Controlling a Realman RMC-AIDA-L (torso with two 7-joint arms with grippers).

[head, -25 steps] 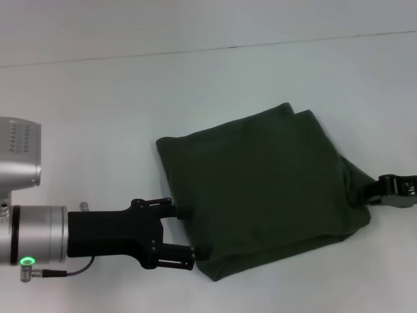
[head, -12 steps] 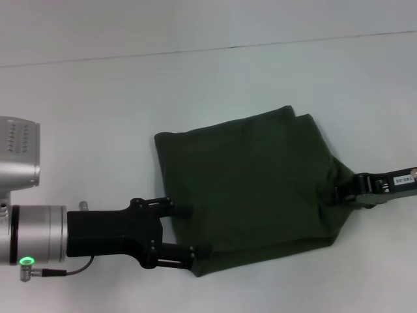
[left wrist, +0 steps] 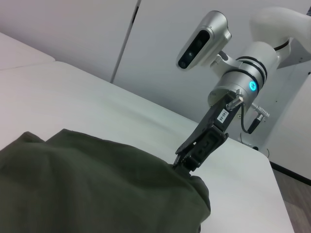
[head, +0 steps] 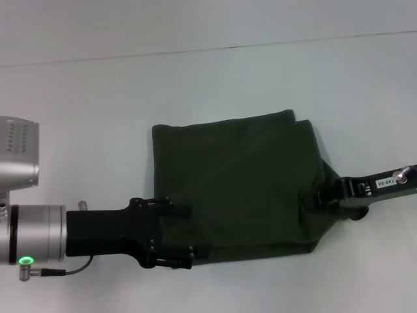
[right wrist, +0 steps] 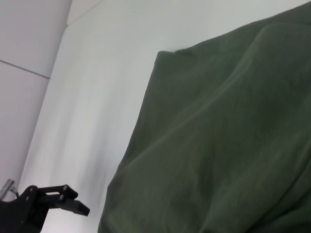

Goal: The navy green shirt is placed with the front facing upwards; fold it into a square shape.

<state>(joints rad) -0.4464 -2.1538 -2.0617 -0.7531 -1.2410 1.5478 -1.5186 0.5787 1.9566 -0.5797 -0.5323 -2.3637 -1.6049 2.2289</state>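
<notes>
At the near edge of the white counter [head: 91,117], the left pincer [head: 186,229] reaches in low with its fingers spread along the near left edge of the shirt [head: 241,182]. The lower finger sits at the hem corner and the upper one lies against the side. It seems placed to steady that edge, but whether it actually grips any cloth I cannot tell. The shirt lies mid-counter, folded into a rough dark green block with no lettering showing. Its near right corner is drawn up into a peak. There the right pincer [head: 326,195] is pressed together on a bunch of fabric, seen from the left wrist as a dark claw biting the cloth. That hold probably serves to tug the right side into line, since the outline slants rather than squares. Beyond the shirt lies bare counter, then a pale wall.
</notes>
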